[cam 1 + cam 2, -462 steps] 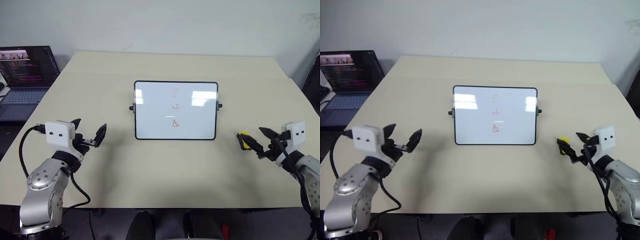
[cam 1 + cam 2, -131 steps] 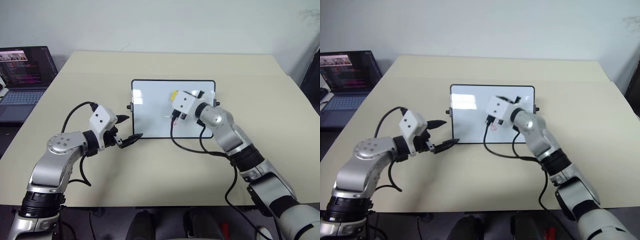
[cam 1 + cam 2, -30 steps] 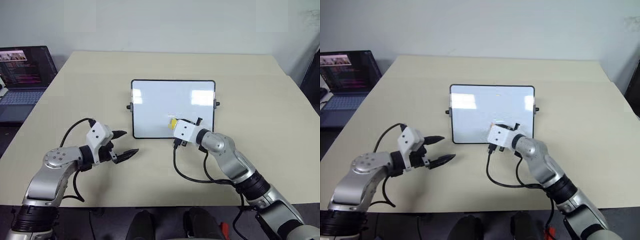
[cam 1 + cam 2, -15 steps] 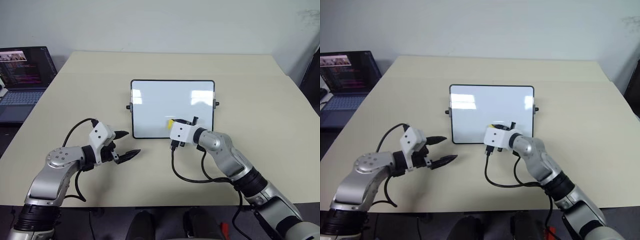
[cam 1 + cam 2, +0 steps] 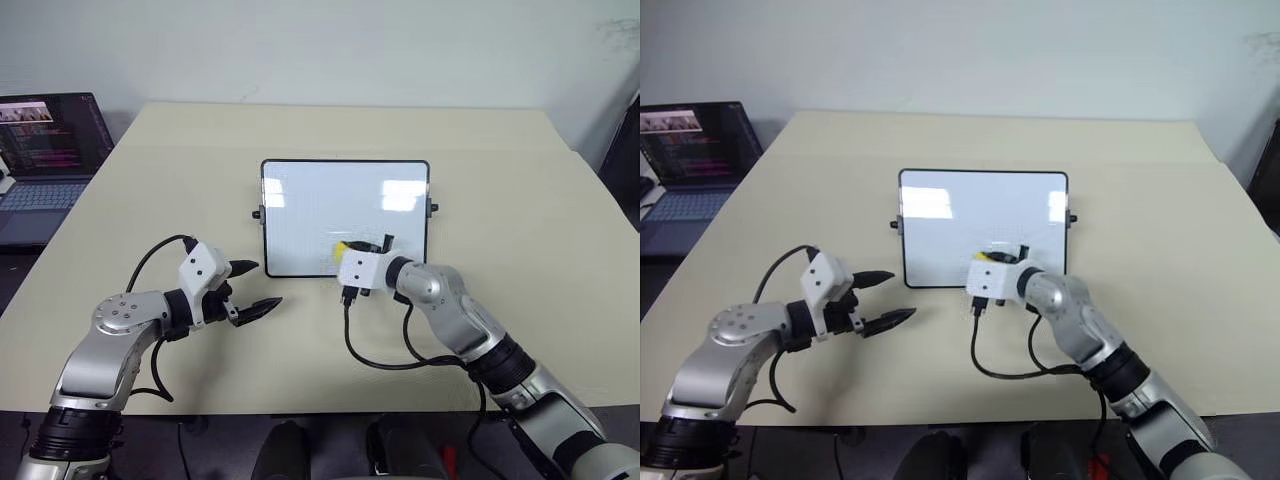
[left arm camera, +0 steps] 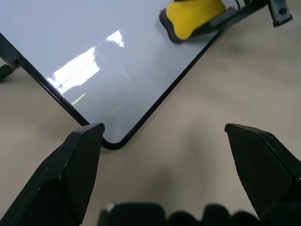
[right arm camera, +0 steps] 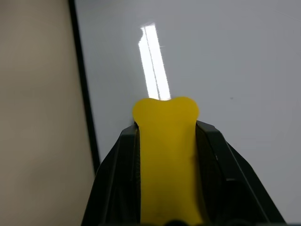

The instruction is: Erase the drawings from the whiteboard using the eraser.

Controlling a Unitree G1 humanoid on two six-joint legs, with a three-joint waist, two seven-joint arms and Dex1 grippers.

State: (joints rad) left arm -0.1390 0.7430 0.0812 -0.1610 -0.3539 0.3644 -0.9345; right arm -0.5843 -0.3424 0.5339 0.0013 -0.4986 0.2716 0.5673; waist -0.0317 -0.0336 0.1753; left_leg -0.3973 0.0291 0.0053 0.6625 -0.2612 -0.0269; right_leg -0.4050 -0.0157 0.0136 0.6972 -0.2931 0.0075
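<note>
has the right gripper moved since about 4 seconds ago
Yes. The right gripper, shut on the eraser, has come from the whiteboard's middle to its near edge.

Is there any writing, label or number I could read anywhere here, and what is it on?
Laptop screen: lines of coloured text, too small to read.
Whiteboard: no writing or marks visible.
Eraser, clamped in the right gripper: plain yellow, no label.
Left gripper and table: no text visible.
</note>
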